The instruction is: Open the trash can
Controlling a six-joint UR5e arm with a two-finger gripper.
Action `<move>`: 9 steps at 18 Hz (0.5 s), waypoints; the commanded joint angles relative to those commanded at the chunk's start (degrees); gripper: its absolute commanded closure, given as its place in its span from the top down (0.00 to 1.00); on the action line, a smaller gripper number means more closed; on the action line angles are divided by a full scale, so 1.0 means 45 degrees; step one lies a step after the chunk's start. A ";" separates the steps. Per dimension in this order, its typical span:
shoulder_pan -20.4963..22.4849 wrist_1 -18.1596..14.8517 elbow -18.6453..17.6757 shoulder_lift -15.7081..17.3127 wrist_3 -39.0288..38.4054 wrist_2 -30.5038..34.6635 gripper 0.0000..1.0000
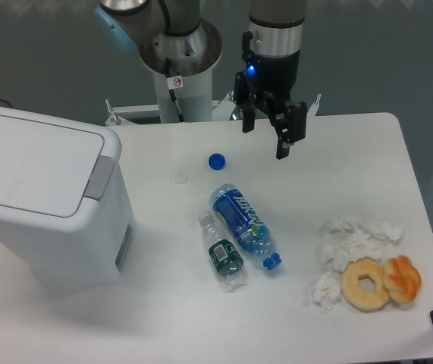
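From the fixed camera, the trash can (pixel 45 201) stands at the left edge of the table (pixel 337 152), its flat lid down and the grey tab on its right side. The gripper (pixel 265 136) hangs above the table's far side, well apart from it, fingers (pixel 283 144) spread and holding nothing. Two bottles (pixel 235 235) lie mid-table

Gripper (pixel 265 135) is hanging open above the table's (pixel 352 144) far edge, well apart from the bin (pixel 45 201) sitting at the left. Bare tabletop is lying between them, with only a blue cap (pixel 216 161) and a clear cap (pixel 180 179) resting low on it. Two bottles (pixel 233 236) are lying mid-table; tissues (pixel 349 239) and donuts (pixel 379 282) are crowding the near right.
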 joint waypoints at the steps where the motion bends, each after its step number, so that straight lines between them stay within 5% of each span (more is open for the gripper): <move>1: 0.0000 0.0000 0.0019 0.0000 0.0000 0.0019 1.00; 9: 0.0019 0.0000 0.0058 -0.0097 -0.0176 -0.0058 1.00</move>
